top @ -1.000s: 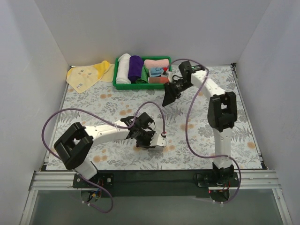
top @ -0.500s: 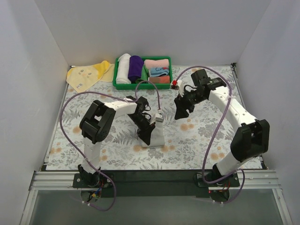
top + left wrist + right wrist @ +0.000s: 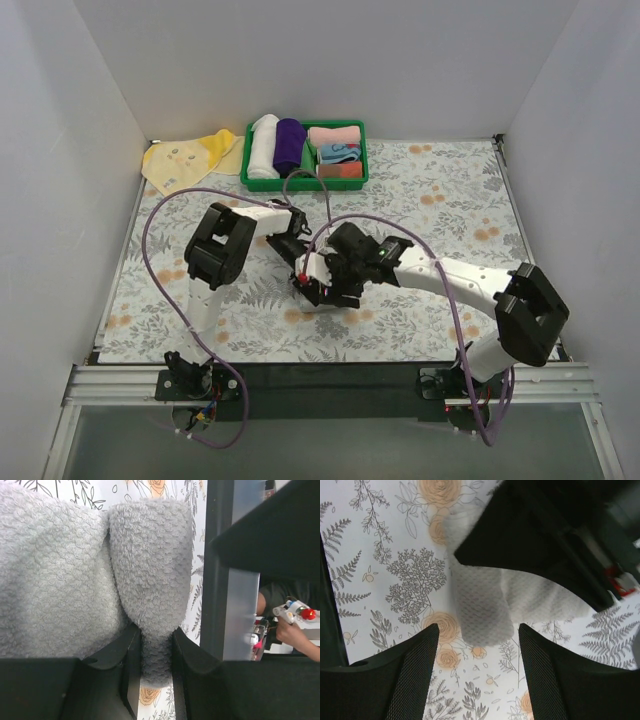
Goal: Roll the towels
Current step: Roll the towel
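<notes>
The light grey towel (image 3: pixel 150 565) lies bunched on the flowered table at the centre, mostly hidden under both grippers in the top view (image 3: pixel 320 268). My left gripper (image 3: pixel 156 650) is shut on a raised fold of it; it also shows in the top view (image 3: pixel 303 272). My right gripper (image 3: pixel 480 672) is open and hovers low over the towel's end (image 3: pixel 482 610), a finger on each side, not touching it; it also shows in the top view (image 3: pixel 328 285). The pale yellow towel (image 3: pixel 185 160) lies flat at the back left corner.
A green tray (image 3: pixel 246 160) at the back centre holds a white roll (image 3: pixel 263 146), a purple roll (image 3: pixel 289 146) and pink and blue folded cloths (image 3: pixel 336 150). White walls enclose the table on three sides. Purple cables loop over both arms.
My right arm has swung from the back right down to the centre and now sits over the grey towel. My left arm has shifted its hold on the towel slightly back.
</notes>
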You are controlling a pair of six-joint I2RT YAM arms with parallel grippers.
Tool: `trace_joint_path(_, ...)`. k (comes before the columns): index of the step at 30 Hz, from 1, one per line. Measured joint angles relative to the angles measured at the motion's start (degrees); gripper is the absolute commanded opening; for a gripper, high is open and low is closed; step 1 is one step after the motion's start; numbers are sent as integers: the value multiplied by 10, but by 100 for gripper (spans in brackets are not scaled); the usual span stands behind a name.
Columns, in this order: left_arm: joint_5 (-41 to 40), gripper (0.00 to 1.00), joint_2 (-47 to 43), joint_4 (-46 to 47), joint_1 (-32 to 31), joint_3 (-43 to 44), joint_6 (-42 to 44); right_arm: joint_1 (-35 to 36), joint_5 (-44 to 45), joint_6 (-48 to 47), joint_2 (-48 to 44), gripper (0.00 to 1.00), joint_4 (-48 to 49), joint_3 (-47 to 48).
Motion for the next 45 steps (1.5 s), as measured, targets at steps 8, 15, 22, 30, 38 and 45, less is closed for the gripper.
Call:
trace_joint_path(8, 23, 13, 18, -25, 14, 5, 24, 67, 79, -49, 56, 51, 103, -54)
trace_joint_path(15, 24, 28, 20, -32, 28, 2, 30, 66, 85, -67, 92, 1, 150, -55)
trace_joint_path(22, 25, 50, -16, 0, 73, -35, 32, 60, 49, -77, 98, 1, 151, -48)
trace_joint_path(30, -36, 52, -98, 89, 210, -68, 55, 33, -63, -57, 148, 1, 37, 33)
trace_joint_path(38, -108, 57, -338, 246, 305, -241, 17, -28, -219, -3, 242, 1, -78, 130)
trace_joint_path(45, -223, 65, -610, 329, 160, -375, 54, -99, -373, 5, 359, 1, -180, 219)
